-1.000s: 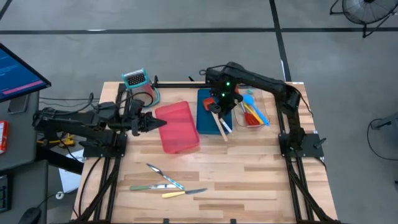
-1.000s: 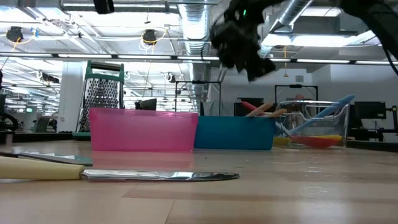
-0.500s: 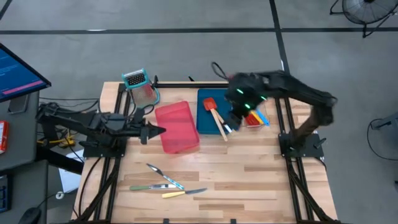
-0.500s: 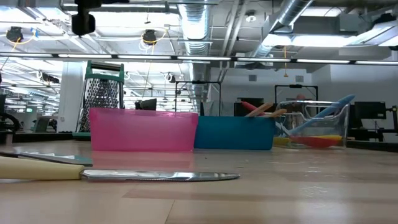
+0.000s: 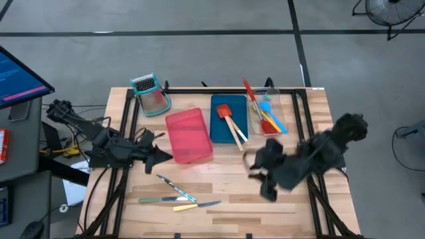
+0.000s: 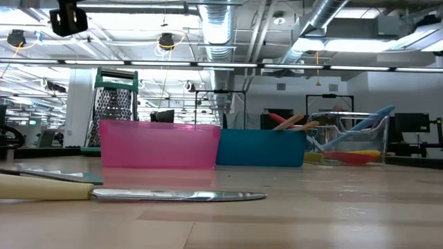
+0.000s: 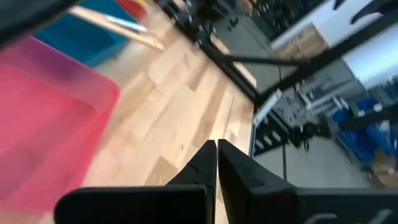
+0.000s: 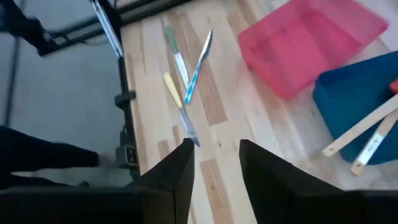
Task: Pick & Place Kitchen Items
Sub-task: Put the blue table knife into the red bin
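Note:
Three slim knives (image 5: 176, 196) lie on the wood near the table's front edge and also show in the right wrist view (image 8: 183, 81). Two wooden-handled spatulas (image 5: 231, 126) lie in the blue tray (image 5: 219, 129). A red spoon and blue and yellow spoons (image 5: 265, 113) rest in the clear tray (image 5: 282, 109). My left gripper (image 5: 166, 158) is shut and empty, just off the pink tray's (image 5: 189, 135) near-left corner. My right gripper (image 5: 255, 169) hangs open and empty above the bare wood right of the knives, its fingers (image 8: 180, 168) apart.
A teal-framed grater (image 5: 149, 93) stands at the far left behind the pink tray. The three trays sit side by side across the far half. Bare wood lies between the trays and the knives. In the low view one knife (image 6: 173, 196) lies closest to the camera.
My right gripper has swung away from above the blue tray, toward the table's right and near edges, rising and turning to face the knives. The spatulas stay in the blue tray. My left gripper has drifted from the pink tray's left side toward the near edge.

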You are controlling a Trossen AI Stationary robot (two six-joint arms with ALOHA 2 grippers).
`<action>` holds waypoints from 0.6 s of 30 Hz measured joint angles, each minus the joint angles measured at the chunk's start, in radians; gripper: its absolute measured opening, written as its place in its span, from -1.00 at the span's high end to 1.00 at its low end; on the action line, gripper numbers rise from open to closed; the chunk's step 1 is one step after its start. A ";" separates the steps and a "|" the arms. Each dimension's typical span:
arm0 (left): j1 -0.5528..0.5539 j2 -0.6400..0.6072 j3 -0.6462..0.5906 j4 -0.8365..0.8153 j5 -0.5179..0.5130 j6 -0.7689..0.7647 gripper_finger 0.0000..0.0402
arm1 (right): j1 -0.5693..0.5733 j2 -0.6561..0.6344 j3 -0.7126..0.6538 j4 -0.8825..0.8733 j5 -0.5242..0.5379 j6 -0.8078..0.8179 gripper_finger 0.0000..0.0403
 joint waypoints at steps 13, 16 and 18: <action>-0.130 0.234 0.000 0.005 0.108 -0.008 0.99 | 0.070 0.247 0.000 0.169 0.028 -0.043 0.06; -0.144 0.310 0.000 0.039 0.155 0.060 0.96 | 0.079 0.247 0.000 0.164 0.029 -0.037 -0.05; -0.149 0.360 0.000 0.092 0.190 0.138 0.91 | 0.090 0.241 0.000 0.157 0.040 -0.021 -0.10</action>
